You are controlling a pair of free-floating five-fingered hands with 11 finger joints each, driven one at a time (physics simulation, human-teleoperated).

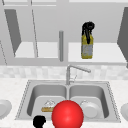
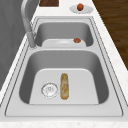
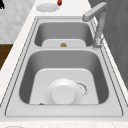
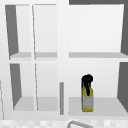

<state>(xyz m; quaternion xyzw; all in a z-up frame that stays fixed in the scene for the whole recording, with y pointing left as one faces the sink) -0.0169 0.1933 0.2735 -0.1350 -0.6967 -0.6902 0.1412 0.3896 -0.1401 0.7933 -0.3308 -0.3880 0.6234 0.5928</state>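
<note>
Nearest the camera in the front view hangs a glossy red ball (image 1: 67,114), low and central, covering the front middle of the sink (image 1: 67,82) and part of both basins. At the far left of the counter lies a white plate (image 1: 3,108). Just to its right, in front of the sink's rim, hovers the left hand (image 1: 39,121), a dark lump touching nothing; I cannot tell whether its fingers are spread or curled. The left basin holds a long bread loaf (image 2: 64,86) lying flat on the floor just beside the round drain (image 2: 49,89). In the front view the red ball hides the loaf's right end. The faucet (image 1: 68,72) rises behind the divider, its spout tilted toward the right basin. In that basin sits a round white dish (image 3: 63,92), with a small reddish-brown piece (image 2: 77,40) near its edge. Above the sink, a grey handle bar (image 1: 61,46) runs upright between the cabinet bays. To the right of it, a yellow bottle (image 1: 87,48) stands upright on the lowest cabinet shelf (image 1: 107,53). The bottle has a pale grey label across its body. The right hand (image 1: 87,27) sits on its top, fingers curled over the cap and hanging down round the neck. At the far right of the counter lies another plate (image 1: 125,111), carrying a round brownish thing (image 2: 80,6).
</note>
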